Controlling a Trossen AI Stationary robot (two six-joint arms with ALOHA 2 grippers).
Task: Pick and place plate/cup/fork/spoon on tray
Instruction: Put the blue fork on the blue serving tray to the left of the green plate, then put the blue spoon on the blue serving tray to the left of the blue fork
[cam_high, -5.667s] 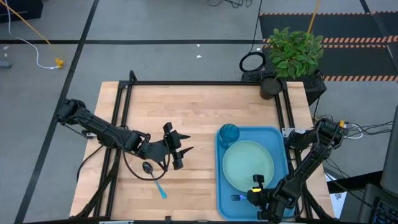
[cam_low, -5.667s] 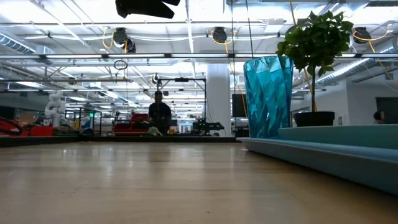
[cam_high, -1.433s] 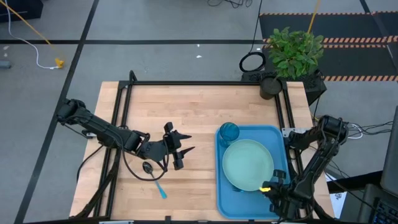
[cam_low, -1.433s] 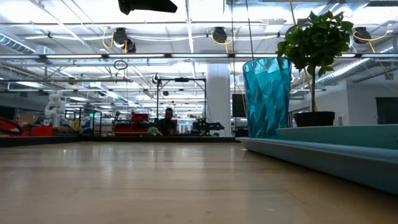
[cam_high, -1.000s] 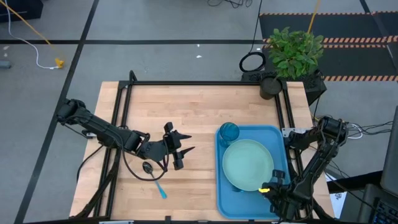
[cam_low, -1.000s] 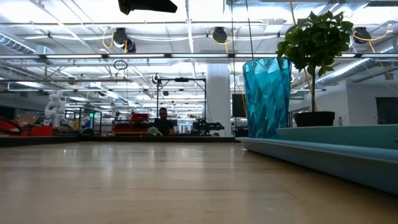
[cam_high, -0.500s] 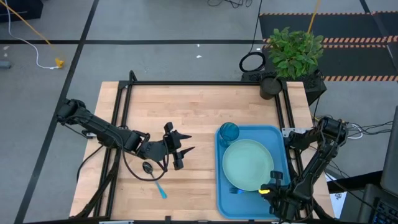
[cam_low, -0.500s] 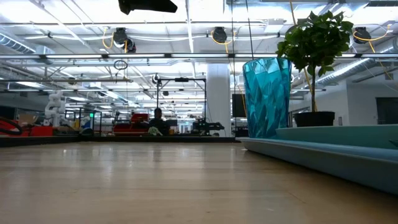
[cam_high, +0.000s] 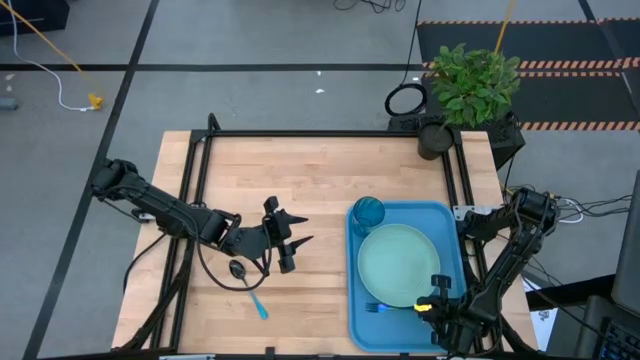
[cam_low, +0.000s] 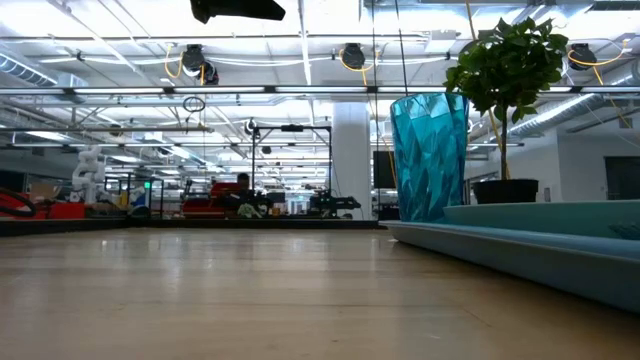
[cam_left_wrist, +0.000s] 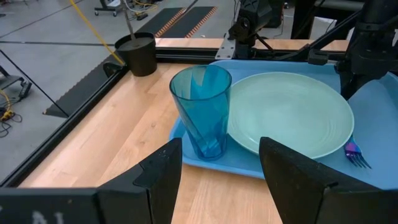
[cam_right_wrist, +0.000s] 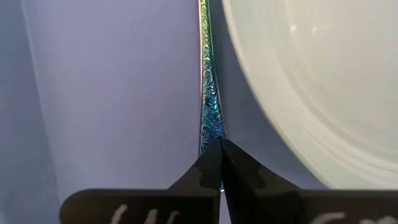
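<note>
On the wooden surface (cam_high: 300, 170), the tray (cam_high: 358, 325) sits at my right side, carrying the plate (cam_high: 399, 265) in its middle and the cup (cam_high: 368, 213) upright at its far left corner. My right hand (cam_high: 430, 309) is low over the tray's near edge, fingers pinched together on the fork (cam_right_wrist: 206, 81), which lies flat just beside the plate's rim. My left hand (cam_high: 285, 243) hovers spread apart, with the spoon (cam_high: 246, 281) lying on the wood close by.

Right gripper (cam_high: 432, 308) looks pinched closed low down; left gripper (cam_high: 285, 243) hovers spread.
</note>
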